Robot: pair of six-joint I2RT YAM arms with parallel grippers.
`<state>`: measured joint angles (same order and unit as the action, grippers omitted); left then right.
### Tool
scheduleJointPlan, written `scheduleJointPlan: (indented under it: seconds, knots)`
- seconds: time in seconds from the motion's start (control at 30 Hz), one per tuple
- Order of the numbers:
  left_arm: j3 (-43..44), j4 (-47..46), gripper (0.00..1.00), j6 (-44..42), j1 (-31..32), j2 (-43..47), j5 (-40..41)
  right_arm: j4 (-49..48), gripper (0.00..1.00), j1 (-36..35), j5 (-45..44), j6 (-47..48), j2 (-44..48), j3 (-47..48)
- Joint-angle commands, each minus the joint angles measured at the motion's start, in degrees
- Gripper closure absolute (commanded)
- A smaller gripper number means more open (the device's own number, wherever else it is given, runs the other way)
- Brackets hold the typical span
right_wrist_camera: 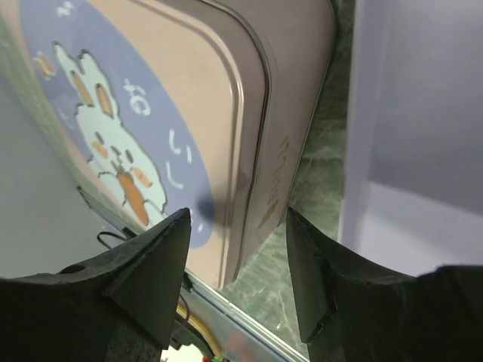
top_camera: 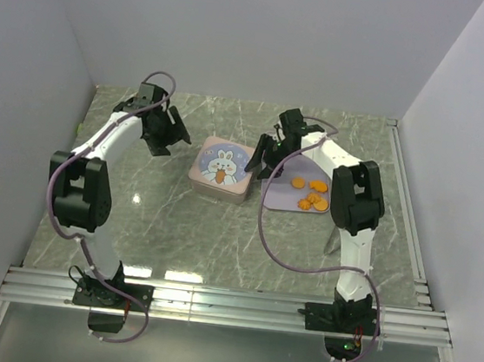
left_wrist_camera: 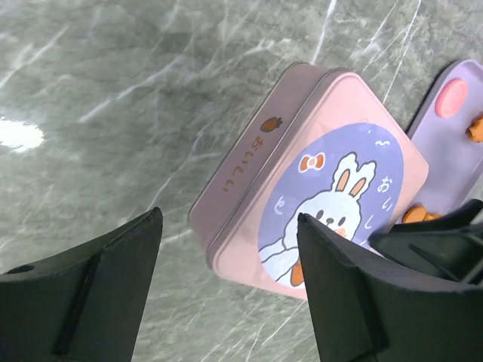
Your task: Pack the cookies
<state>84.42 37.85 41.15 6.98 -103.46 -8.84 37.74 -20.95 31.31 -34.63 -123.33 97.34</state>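
At the bottom of the right wrist view, the right end effector (right_wrist_camera: pixel 236 226) stands with its two black fingers (right_wrist_camera: pixel 143 279) partly apart and nothing gripped between them. The gap between them frames the side edge of a pink tin (right_wrist_camera: pixel 226 90), whose lid is on and carries a white rabbit holding a carrot on a blue oval. Whether the fingers touch the tin cannot be told from this view. Just right of the tin, across a narrow strip of green marble tabletop (right_wrist_camera: pixel 309 188), lies the pale wall of a lavender tray (right_wrist_camera: pixel 423 113).

At the bottom of the left wrist view, the left end effector (left_wrist_camera: pixel 228 226) is wide open and holds nothing. Its fingers (left_wrist_camera: pixel 83 302) hover over the tabletop beside the tin's near corner, apart from it.

In the top view the tin sits at the centre of the frame. The left end effector is to its upper left and the right one over its right edge. The tray lies just right of the tin. The cookies (top_camera: pixel 313 201) rest on the tray: a loose group of orange pieces toward its right side and one orange piece alone to their left. In the left wrist view a pink disc (left_wrist_camera: pixel 453 96) also shows on the tray at the upper right.
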Motion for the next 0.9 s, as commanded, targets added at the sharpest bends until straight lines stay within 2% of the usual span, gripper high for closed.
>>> scheduleJointPlan:
  seconds: [0.0,0.5,0.87]
  knots:
    - [-2.6,-1.8,0.22,-0.2,-1.3,4.0,0.7,1.0,0.39,-0.8,-1.3,1.1,-1.3,2.8]
    - [-7.4,-3.1,0.22,0.3,-3.0,10.8,-0.5,2.8,0.39,-3.2,-1.7,-0.1,-6.2,10.6]
    - [-6.8,-2.5,0.22,-0.2,-3.6,12.1,-0.6,1.2,0.38,-5.7,2.0,-3.0,-9.8,15.3]
